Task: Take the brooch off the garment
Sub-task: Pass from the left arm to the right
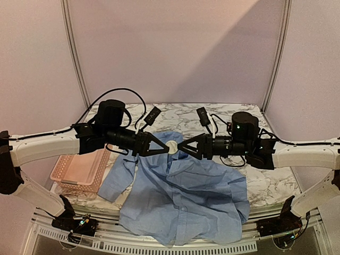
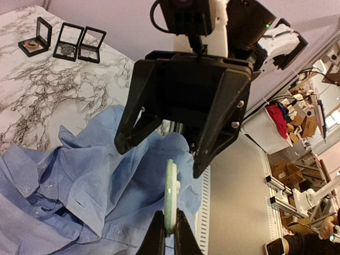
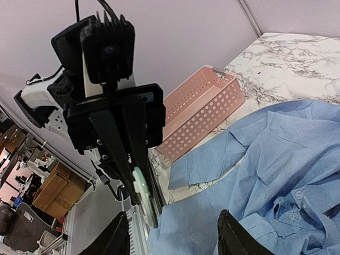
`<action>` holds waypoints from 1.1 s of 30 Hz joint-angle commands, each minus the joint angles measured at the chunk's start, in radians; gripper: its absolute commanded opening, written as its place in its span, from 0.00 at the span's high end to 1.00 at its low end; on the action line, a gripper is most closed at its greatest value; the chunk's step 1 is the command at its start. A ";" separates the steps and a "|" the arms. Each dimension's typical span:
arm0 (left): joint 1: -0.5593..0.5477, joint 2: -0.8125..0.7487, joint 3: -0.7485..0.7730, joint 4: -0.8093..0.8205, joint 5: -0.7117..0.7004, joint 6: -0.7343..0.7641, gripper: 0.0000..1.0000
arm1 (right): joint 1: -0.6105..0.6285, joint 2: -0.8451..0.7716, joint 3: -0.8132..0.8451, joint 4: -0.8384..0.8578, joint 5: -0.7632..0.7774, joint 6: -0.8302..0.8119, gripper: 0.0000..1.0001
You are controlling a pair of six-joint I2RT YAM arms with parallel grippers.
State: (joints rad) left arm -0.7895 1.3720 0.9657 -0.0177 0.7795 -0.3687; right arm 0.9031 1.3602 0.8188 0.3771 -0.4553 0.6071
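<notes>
The brooch, a pale green-white disc seen edge-on, is pinched at its lower rim by my left gripper, which is shut on it. In the top view the brooch hangs in the air between both grippers, above the collar of the light blue garment. My right gripper faces it from the right with its jaws open, the fingers wide apart and nothing between them. In the right wrist view the brooch shows against the left gripper, and no fabric hangs from it.
A pink perforated basket stands at the table's left, beside the shirt's sleeve. Three small black display frames stand on the marble table at the right. The shirt's hem hangs over the near edge.
</notes>
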 commanded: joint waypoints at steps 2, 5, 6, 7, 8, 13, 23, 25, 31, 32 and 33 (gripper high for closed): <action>0.007 -0.002 0.002 0.038 0.030 -0.001 1.00 | 0.003 0.038 0.049 -0.011 -0.055 -0.006 0.49; 0.006 -0.001 0.002 0.039 0.034 -0.001 1.00 | 0.003 0.051 0.055 0.000 -0.074 0.000 0.54; 0.006 -0.001 0.002 0.039 0.035 -0.001 1.00 | 0.001 0.053 0.056 0.010 -0.080 0.002 0.56; 0.006 0.000 0.002 0.039 0.035 -0.001 1.00 | 0.001 0.055 0.056 0.013 -0.083 0.004 0.58; 0.006 0.001 0.002 0.039 0.036 -0.002 1.00 | 0.003 0.056 0.056 0.019 -0.084 0.005 0.60; 0.005 0.000 0.002 0.038 0.038 -0.001 1.00 | 0.002 0.059 0.056 0.030 -0.084 0.007 0.73; 0.004 0.009 0.005 0.030 0.035 0.001 1.00 | 0.002 0.059 0.057 0.038 -0.089 0.006 0.85; 0.004 0.012 0.006 0.026 0.034 0.003 1.00 | 0.002 0.059 0.057 0.039 -0.089 0.005 0.90; 0.004 0.019 0.013 0.021 0.028 0.014 1.00 | 0.003 0.061 0.056 0.037 -0.094 0.004 1.00; 0.004 0.020 0.014 -0.006 0.024 0.014 1.00 | 0.002 0.060 0.056 0.035 -0.093 0.003 1.00; 0.003 0.019 0.014 -0.017 0.020 0.017 1.00 | 0.001 0.058 0.055 0.033 -0.090 0.002 1.00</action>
State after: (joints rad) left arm -0.7895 1.3769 0.9661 0.0010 0.8040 -0.3740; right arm 0.9039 1.4086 0.8574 0.4114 -0.5526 0.6025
